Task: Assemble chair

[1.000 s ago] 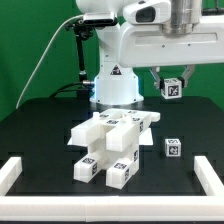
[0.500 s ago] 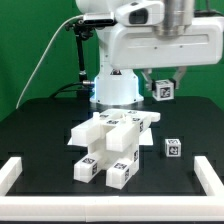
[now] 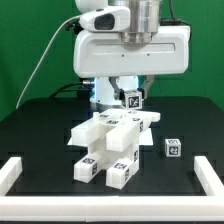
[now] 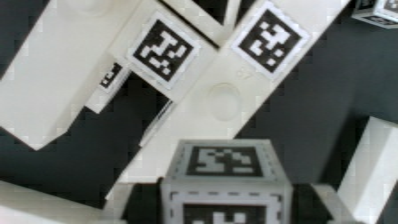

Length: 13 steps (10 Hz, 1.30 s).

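— Well, what has the gripper point(image 3: 133, 94) got?
— I see its jaws partway closed, clamped on a small tagged cube point(image 3: 133, 100), one finger on each side.
— Where is the chair?
— The half-built chair point(image 3: 110, 142) lies on the black table point(image 3: 40, 125). The held cube hangs in the air above the chair's far end, clear of it. My wrist camera looks past the cube point(image 4: 221, 165) onto the chair's tagged bars point(image 4: 169, 50).
— Anything else?
— A second cube point(image 3: 173, 147) sits on the table, apart from the chair, toward the exterior view's right.
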Available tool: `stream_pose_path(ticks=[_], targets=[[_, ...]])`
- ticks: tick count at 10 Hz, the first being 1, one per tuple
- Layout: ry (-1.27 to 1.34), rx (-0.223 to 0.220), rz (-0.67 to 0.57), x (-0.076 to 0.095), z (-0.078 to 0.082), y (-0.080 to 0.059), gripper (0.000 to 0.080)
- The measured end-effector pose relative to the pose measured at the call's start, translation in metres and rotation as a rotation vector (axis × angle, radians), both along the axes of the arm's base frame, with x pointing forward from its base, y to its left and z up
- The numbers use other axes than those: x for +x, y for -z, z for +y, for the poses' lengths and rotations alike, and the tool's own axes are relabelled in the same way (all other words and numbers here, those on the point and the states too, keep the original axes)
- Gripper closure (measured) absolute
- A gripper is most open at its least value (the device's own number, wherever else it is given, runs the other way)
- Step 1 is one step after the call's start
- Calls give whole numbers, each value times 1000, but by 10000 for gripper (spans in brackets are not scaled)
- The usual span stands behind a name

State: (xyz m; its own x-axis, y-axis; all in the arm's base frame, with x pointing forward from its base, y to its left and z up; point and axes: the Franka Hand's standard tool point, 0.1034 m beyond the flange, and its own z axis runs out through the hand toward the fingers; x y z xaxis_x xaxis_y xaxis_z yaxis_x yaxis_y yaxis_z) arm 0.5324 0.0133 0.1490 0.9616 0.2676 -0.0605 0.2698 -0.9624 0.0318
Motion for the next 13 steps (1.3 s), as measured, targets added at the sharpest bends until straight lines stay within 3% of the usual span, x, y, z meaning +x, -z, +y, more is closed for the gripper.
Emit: stream_pose_path(ticks=[8,13], targets=[[14,-6,29,-17,-7,20,515],[13,-7,23,-16,-5,21,515]])
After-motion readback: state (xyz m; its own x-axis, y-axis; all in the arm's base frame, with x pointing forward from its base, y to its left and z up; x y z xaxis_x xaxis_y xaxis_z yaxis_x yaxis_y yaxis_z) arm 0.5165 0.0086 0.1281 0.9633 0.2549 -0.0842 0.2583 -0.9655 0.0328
